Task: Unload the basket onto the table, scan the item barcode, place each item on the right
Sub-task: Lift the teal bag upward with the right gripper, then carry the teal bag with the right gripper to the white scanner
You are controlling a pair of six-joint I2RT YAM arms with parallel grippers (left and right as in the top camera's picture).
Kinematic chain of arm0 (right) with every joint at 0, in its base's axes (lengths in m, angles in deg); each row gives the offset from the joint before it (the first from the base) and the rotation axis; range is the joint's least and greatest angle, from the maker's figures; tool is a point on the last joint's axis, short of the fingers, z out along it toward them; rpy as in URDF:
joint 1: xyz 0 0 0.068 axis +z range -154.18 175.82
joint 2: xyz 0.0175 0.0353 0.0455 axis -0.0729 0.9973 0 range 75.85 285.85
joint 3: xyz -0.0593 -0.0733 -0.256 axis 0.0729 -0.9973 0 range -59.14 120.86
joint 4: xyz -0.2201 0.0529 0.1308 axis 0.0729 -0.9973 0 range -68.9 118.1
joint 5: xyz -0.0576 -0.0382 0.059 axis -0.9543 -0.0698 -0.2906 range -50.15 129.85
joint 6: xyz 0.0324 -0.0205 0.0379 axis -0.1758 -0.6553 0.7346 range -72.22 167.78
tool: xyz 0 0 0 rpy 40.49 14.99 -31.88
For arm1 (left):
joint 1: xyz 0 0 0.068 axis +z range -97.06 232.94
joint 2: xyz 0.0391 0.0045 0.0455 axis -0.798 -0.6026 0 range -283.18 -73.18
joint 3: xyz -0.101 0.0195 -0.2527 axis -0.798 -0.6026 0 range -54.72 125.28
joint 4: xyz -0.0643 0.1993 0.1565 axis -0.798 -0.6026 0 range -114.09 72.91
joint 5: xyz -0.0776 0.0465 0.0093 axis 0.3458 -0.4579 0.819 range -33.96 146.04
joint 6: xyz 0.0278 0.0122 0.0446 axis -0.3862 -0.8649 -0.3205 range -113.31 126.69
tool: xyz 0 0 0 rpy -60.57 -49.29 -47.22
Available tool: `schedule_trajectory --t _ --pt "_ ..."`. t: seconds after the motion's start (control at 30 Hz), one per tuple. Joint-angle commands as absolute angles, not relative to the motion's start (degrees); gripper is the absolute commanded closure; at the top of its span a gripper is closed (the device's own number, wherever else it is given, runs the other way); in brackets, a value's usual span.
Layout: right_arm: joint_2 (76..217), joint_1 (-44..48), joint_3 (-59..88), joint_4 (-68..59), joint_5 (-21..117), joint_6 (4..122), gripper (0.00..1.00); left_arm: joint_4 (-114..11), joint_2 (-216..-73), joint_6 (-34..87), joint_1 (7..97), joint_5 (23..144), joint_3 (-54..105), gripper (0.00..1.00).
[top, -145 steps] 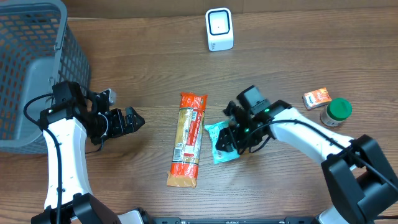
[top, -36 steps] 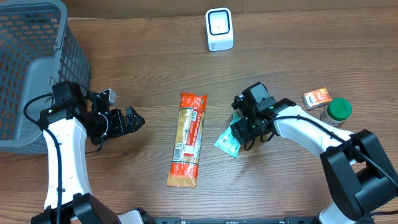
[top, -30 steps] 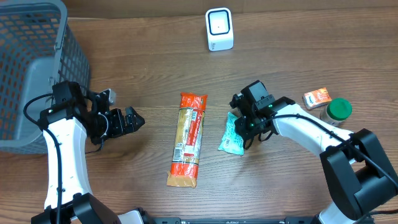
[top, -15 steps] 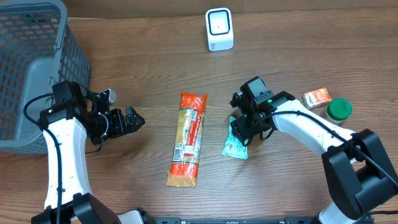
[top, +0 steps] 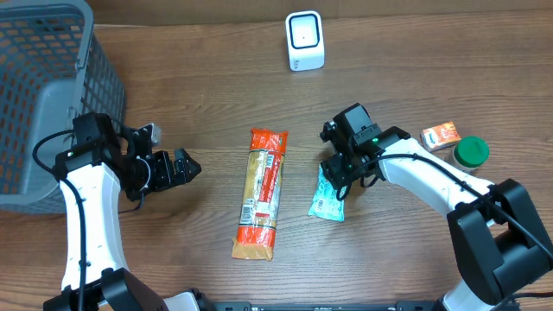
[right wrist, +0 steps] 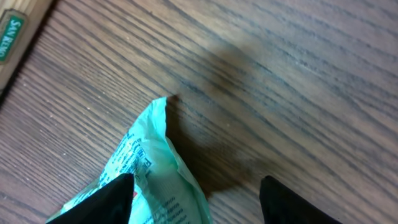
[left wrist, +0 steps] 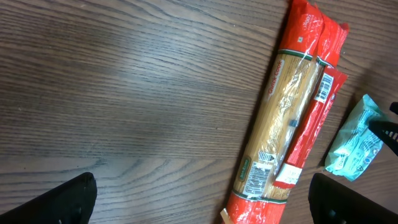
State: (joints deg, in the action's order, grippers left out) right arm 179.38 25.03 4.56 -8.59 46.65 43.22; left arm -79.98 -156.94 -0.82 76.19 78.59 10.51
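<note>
I have the wooden table (top: 199,95) in view, with the grey mesh basket (top: 95,86) at its far-left corner and a long spaghetti packet (top: 262,192) lying mid-table. My left gripper (top: 192,166) hangs between those two, its fingers spread wide with nothing in them. My right gripper (top: 337,180) sits over the upper end of the teal pouch (top: 327,200), fingers apart; the pouch lies flat just right of the spaghetti, well short of the white scanner (top: 304,40) at the far edge.
</note>
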Motion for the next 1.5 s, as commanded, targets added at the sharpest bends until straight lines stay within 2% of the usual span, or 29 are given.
schedule_trajectory --t 0.0,0.13,0.27,0.33,0.4,0.93,1.2,1.27,1.37,1.47 --pt "178.6 24.6 3.5 -7.8 45.9 43.2 0.38 -79.8 -157.2 -1.7 75.8 79.4 10.5 0.01" --pt "178.6 24.6 0.6 -4.6 45.9 43.3 0.51 -79.8 -157.2 -1.7 75.8 79.4 10.5 0.0" --pt "178.6 24.6 -1.7 -2.7 45.9 43.2 0.75 -79.8 -157.2 -1.7 75.8 79.4 10.5 0.01" --pt "178.6 24.6 -1.8 -2.6 45.9 43.3 0.9 -79.8 -157.2 -1.7 75.8 79.4 10.5 0.0" --pt "178.1 24.6 -1.1 -3.1 45.9 43.3 0.96 -79.8 -157.2 -1.7 75.8 79.4 10.5 0.01" --pt "160.1 24.6 9.2 -8.2 47.8 43.3 0.96 -79.8 -157.2 -1.7 75.8 79.4 10.5 0.0" --pt "157.2 24.7 9.2 -8.6 45.3 41.0 0.97 -79.8 -157.2 -1.7 75.8 79.4 10.5 0.01" --pt "157.2 24.7 10.2 -8.9 42.2 43.7 0.97 -79.8 -157.2 -1.7 75.8 79.4 10.5 0.01" --pt "157.4 24.7 15.0 -10.6 39.7 46.3 0.97 -79.8 -157.2 -1.7 75.8 79.4 10.5 0.01" --pt "159.7 24.7 25.6 -17.3 37.6 46.4 0.97 -79.8 -157.2 -1.7 75.8 79.4 10.5 0.01"
